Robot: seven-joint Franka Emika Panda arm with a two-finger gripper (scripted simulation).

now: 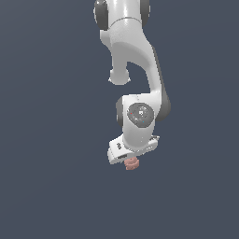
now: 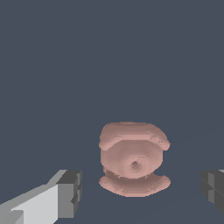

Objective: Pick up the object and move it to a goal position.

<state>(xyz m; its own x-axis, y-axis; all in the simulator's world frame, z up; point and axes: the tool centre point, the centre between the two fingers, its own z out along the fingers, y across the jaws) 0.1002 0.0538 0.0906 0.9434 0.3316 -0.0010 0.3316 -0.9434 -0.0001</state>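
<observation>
Plain slate-grey surface (image 2: 112, 52), perhaps featureless; jaws apart, clear of the pink object (image 2: 133, 159)

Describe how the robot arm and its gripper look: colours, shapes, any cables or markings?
The arm is glossy white with rounded, smooth links and dark grey bands at the joints. One joint shows a round grey cap. The gripper has a white, boxy body; in the wrist view its fingers are white with dark grey, blocky pads. No cables are visible, but there are a few small markings.

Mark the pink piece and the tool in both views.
pink piece (image 1: 132, 163), exterior view, its ridged side.
pink piece (image 2: 132, 159), wrist view, its middle.
tool (image 2: 140, 192), wrist view, midway between the fingertips.
</observation>
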